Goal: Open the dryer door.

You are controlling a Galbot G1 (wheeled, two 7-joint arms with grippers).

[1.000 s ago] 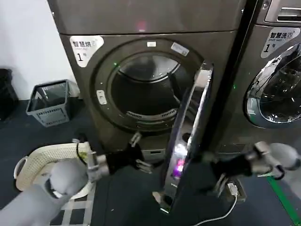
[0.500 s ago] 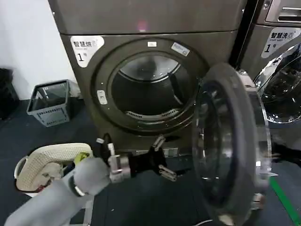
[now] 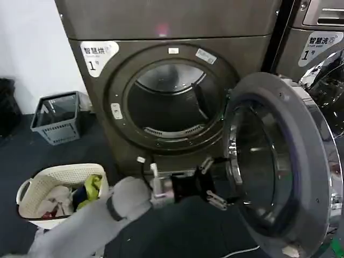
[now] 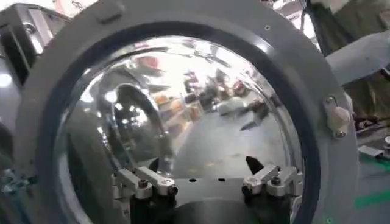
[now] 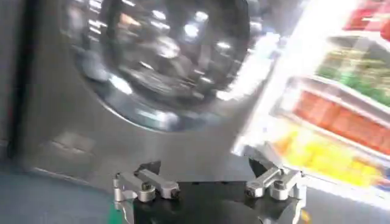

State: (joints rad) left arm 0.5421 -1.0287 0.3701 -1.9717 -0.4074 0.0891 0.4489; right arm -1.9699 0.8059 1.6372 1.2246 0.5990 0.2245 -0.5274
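The dryer door [image 3: 279, 166] stands swung wide open on the right side of the dryer [image 3: 172, 80], hinged at its right so that its grey plastic inner face and bulging glass turn toward the camera in the head view. The round drum opening [image 3: 169, 105] lies fully exposed, dark inside, with a chrome-edged ring around it. The left gripper [image 3: 210, 180] reaches forward from the lower left, its grey arm crossing the bottom of the head view, and sits just at the door's left inner rim, below the drum opening; its two fingers are spread apart and hold nothing. In the left wrist view the same gripper [image 4: 204, 172] points straight at the door's inner face [image 4: 183, 115], the glass dome (mirror-bright, full of room reflections) ringed by the grey frame, with both fingertips [image 4: 253, 163] parted in front of it; whether they touch the glass I cannot tell. The right gripper [image 5: 204, 167] shows in its own wrist view with its fingers likewise apart and empty, facing the chrome-ringed door of the neighbouring machine [image 5: 170, 61]. On the dark floor to the left stand a white laundry basket [image 3: 37, 183] holding crumpled clothes and, farther back by the wall, a grey basket [image 3: 56, 118].
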